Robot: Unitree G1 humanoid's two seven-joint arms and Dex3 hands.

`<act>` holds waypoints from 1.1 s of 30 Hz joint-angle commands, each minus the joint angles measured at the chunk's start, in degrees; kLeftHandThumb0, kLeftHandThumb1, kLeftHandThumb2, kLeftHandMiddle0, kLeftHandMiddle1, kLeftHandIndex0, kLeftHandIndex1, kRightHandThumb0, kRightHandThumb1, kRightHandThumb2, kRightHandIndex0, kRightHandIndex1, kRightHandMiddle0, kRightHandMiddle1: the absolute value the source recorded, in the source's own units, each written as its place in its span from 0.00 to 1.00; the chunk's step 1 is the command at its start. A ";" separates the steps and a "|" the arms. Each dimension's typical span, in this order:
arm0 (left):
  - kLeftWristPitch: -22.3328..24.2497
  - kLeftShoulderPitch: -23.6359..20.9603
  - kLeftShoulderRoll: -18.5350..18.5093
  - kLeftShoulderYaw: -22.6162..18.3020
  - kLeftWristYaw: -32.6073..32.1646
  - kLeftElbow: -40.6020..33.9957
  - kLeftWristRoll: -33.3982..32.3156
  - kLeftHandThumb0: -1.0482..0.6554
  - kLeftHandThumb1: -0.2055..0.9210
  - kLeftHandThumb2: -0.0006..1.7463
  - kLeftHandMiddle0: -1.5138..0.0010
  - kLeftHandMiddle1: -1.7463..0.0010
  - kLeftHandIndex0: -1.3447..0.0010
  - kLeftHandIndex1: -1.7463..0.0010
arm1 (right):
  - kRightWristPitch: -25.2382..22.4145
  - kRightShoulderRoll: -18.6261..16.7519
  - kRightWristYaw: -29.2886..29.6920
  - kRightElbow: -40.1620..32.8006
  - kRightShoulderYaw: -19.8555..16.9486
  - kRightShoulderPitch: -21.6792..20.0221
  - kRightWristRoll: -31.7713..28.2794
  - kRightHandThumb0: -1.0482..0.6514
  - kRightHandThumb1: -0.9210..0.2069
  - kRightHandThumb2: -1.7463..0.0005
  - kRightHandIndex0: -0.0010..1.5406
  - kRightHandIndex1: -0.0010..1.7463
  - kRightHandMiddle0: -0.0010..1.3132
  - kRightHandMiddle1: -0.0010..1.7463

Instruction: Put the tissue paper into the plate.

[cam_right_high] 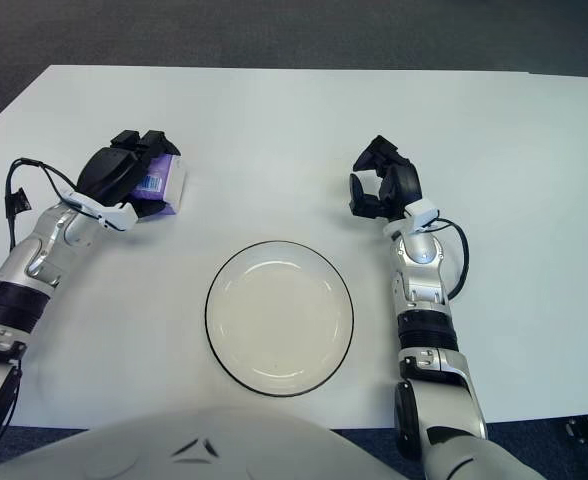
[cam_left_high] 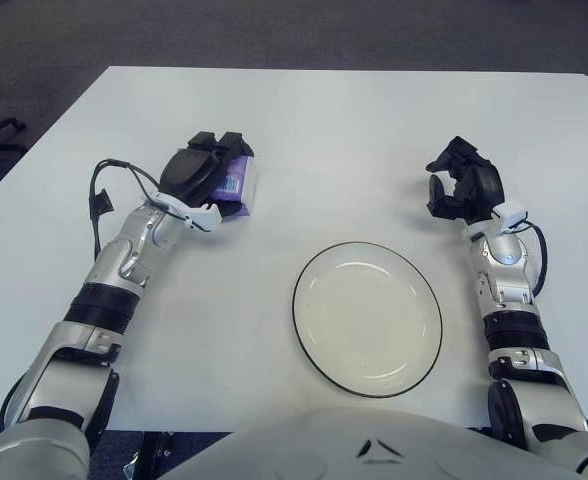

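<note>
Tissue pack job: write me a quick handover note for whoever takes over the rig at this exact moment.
Left robot hand: closed on the purple tissue pack, at the table's far-left area, up and left of the plate.
Right robot hand: idle, fingers curled, holding nothing, just past the plate's far right side.
Done: pack grasped.
Left: carry it right and toward the robot, over the empty plate, then release.
</note>
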State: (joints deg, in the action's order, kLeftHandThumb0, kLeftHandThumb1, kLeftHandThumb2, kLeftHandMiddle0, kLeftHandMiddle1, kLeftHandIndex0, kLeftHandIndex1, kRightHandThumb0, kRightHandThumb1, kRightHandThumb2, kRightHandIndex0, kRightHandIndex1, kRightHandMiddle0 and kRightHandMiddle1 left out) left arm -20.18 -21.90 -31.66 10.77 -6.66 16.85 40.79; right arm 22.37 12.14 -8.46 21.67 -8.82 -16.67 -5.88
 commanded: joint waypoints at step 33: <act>-12.37 -3.05 9.74 0.11 0.19 -17.02 -10.98 0.61 0.26 0.89 0.46 0.04 0.59 0.00 | 0.42 -3.67 -0.16 7.18 -0.12 9.31 -0.44 0.35 0.46 0.31 0.85 1.00 0.42 1.00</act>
State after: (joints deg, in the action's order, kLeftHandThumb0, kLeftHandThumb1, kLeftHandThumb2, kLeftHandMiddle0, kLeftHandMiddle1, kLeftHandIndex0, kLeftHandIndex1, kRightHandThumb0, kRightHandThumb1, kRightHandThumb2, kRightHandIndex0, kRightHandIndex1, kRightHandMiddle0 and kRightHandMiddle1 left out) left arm -30.13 -24.70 -22.61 10.98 -6.50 3.35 31.68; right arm 22.39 12.35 -9.03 22.53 -9.32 -16.76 -5.97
